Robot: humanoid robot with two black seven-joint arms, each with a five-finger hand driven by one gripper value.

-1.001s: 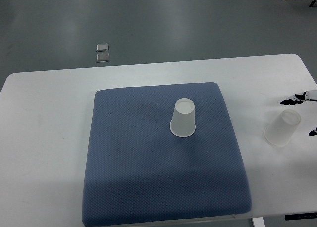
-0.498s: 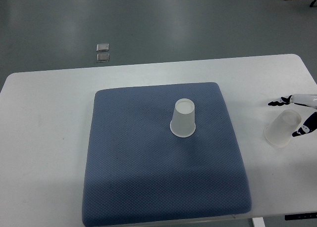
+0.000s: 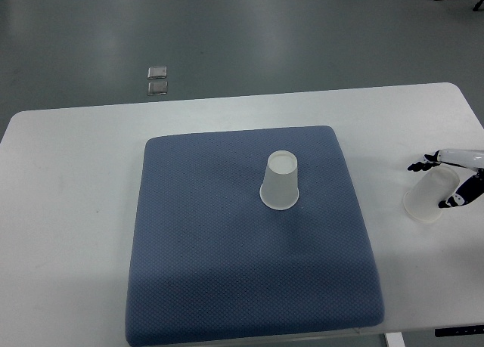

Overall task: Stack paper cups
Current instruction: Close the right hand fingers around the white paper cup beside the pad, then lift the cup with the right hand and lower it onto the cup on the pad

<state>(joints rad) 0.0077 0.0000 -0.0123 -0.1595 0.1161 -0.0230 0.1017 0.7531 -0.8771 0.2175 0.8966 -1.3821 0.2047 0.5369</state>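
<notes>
I am looking down on a white surface point(image 3: 68, 181) with a blue pad point(image 3: 227, 271) lying across its middle. One paper cup point(image 3: 280, 181) is standing upside down on the pad, a little right of centre, rim down and base up. The second cup point(image 3: 432, 195) is sitting off the pad on the bare surface near the right edge, also rim down.

The right robot hand point(image 3: 448, 179) is coming in from the right edge and is flanking this second cup — one dark fingertip point(image 3: 418, 165) is showing just above the cup's base, another just beside its right wall. The fingers are spread on either side of the cup; I cannot tell whether they are touching it. Beyond the far edge, two small square objects point(image 3: 157, 81) are lying on the grey floor point(image 3: 302, 29).
</notes>
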